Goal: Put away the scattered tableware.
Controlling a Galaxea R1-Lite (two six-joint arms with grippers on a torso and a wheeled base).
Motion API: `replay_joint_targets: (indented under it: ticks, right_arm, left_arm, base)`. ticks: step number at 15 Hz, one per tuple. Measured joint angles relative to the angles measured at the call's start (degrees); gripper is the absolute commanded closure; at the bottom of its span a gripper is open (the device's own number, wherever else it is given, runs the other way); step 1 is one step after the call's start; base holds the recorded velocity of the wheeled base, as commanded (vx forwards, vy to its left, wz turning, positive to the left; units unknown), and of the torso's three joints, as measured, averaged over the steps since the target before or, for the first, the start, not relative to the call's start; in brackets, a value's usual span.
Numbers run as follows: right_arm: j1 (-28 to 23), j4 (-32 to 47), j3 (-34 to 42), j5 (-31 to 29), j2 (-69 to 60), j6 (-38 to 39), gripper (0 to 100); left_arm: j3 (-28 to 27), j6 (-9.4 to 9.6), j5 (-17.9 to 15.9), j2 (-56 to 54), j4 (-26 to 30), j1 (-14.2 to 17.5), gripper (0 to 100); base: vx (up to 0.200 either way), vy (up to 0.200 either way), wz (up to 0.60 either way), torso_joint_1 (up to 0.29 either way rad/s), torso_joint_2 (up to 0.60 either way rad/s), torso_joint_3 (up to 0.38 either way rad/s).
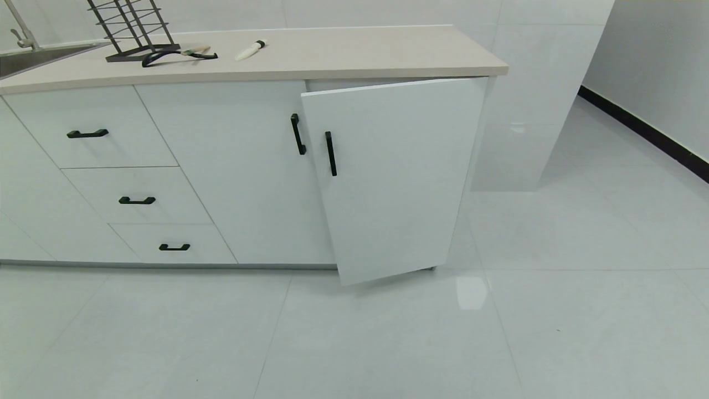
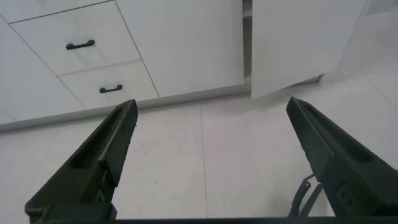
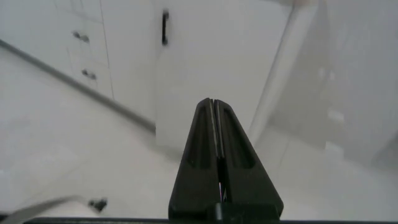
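Left end effector (image 2: 211, 103) stood wide; right end effector (image 3: 213, 102) was pressed together, empty. The ajar cabinet door (image 1: 399, 177) hid its interior; the far-left rack (image 1: 134, 33) was cropped.

A white base cabinet (image 1: 232, 166) stands under a beige bench (image 1: 360, 52). A sink (image 1: 33, 58) is set into its left end. Three drawers (image 1: 133, 188) sit at the left, each with a black handle (image 1: 137, 200). The right-hand door (image 1: 399, 177) hangs ajar. The floor (image 1: 388, 343) is large glossy pale tiles. The walls (image 1: 653, 55) are pale, with a dark skirting (image 1: 648, 132) at the right
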Motion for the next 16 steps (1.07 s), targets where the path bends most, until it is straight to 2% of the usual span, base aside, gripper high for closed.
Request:
replay_joint_targets:
  ticks: [1, 2, 3, 4, 6, 9, 10, 13, 16]
  right_arm:
    - [-1.0, 11.5, 0.4, -3.9, -6.0, 0.6, 100]
    - [-1.8, 20.2, 0.8, -11.5, -10.8, 2.0, 100]
    - [-2.6, 25.7, 1.2, -18.5, -14.3, 4.1, 100]
    - [-3.1, 27.7, 1.4, -22.9, -16.6, 6.6, 100]
    - [-3.6, 28.2, 1.5, -23.6, -19.1, 7.5, 100]
    - [-3.7, 28.3, 1.7, -23.5, -20.4, 7.5, 100]
    - [-3.7, 28.3, 1.8, -23.5, -20.6, 7.5, 100]
    - [-3.7, 28.3, 1.8, -23.5, -20.8, 7.5, 100]
    - [-3.7, 28.4, 1.8, -23.5, -20.9, 7.6, 100]
  left_arm:
    - [0.0, -0.05, -0.6, 0.0, 0.0, 0.0, 0]
    - [0.0, -0.18, -0.5, 0.0, 0.0, -0.1, 0]
    - [0.0, -0.22, 0.2, 0.0, 0.0, -0.1, 0]
    - [0.0, -0.51, 2.8, 0.0, 0.0, 0.0, 0]
    - [0.0, -1.1, 3.8, 0.0, 0.1, 0.0, 0]
    - [0.0, -0.87, 0.8, 0.0, 0.2, 0.0, 0]
    - [-0.1, -1.85, 0.4, 0.0, 0.2, 0.0, 0]
    - [0.0, -2.93, 0.5, 0.0, -0.2, 0.0, 0]
    - [0.1, -3.45, 0.5, 0.0, -0.1, 0.0, 0]
  base:
    - [0.0, 0.0, 0.0, 0.0, 0.0, 0.0]
    - [0.0, 0.0, 0.0, 0.0, 0.0, 0.0]
    - [0.0, 0.0, 0.0, 0.0, 0.0, 0.0]
    - [0.0, 0.0, 0.0, 0.0, 0.0, 0.0]
    - [0.0, 0.0, 0.0, 0.0, 0.0, 0.0]
    - [0.0, 0.0, 0.0, 0.0, 0.0, 0.0]
    - [0.0, 0.0, 0.0, 0.0, 0.0, 0.0]
    - [0.0, 0.0, 0.0, 0.0, 0.0, 0.0]
    - [0.0, 0.2, 0.0, 0.001, 0.0, 0.001]
